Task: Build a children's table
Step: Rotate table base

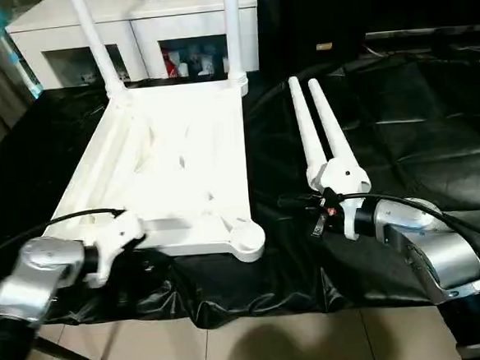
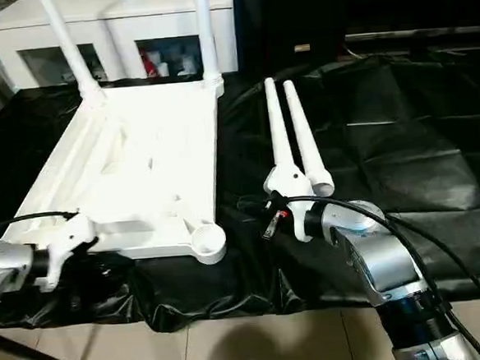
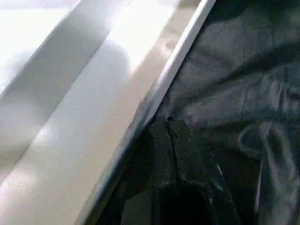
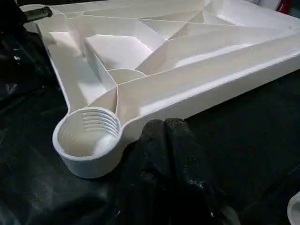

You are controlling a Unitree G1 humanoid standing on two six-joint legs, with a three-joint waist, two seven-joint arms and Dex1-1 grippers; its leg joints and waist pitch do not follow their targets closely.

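Observation:
The white tabletop [image 1: 173,164] lies upside down on the black cloth, ribs up. Two white legs [image 1: 92,38] [image 1: 233,32] stand upright in its far corner sockets. Two loose legs [image 1: 306,126] [image 1: 333,132] lie side by side on the cloth to the right, flared ends toward me. My right gripper [image 1: 284,201] is shut and holds nothing; it sits just in front of those flared ends and points at the empty near-right socket [image 4: 86,136]. Also shut and empty, my left gripper [image 3: 174,129] moves low over the cloth just in front of the middle of the tabletop's near edge.
A white cabinet [image 1: 131,31] with glass fronts stands behind the table. The black cloth [image 1: 418,134] covers the work surface and hangs over its front edge, with tiled floor [image 1: 260,343] below. Black cables run along both forearms.

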